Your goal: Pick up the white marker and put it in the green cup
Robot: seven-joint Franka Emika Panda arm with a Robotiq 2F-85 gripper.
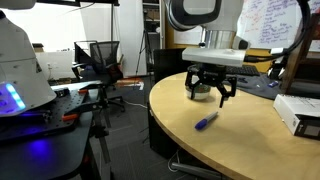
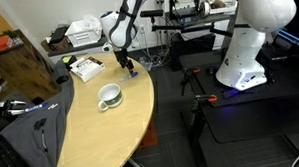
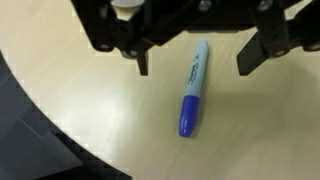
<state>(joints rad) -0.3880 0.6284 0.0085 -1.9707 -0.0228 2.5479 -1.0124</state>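
The white marker (image 3: 192, 88) has a whitish barrel and a blue cap. It lies flat on the tan table, between and below my two fingers in the wrist view. It also shows as a blue stick in an exterior view (image 1: 207, 121). My gripper (image 3: 196, 62) is open and empty, hovering above the marker without touching it, and it shows in both exterior views (image 1: 211, 95) (image 2: 123, 62). The green cup (image 2: 110, 95), whitish with a dark band, stands on the table a little away from the gripper. In an exterior view it (image 1: 202, 90) is partly hidden behind the fingers.
The round tan table (image 1: 250, 140) has its curved edge close to the marker (image 3: 60, 120). A white box (image 1: 298, 112) sits at one side. Papers (image 2: 87, 68) and a dark cloth (image 2: 31, 128) lie on the table. Tripods and a white robot base (image 2: 250, 50) stand beside it.
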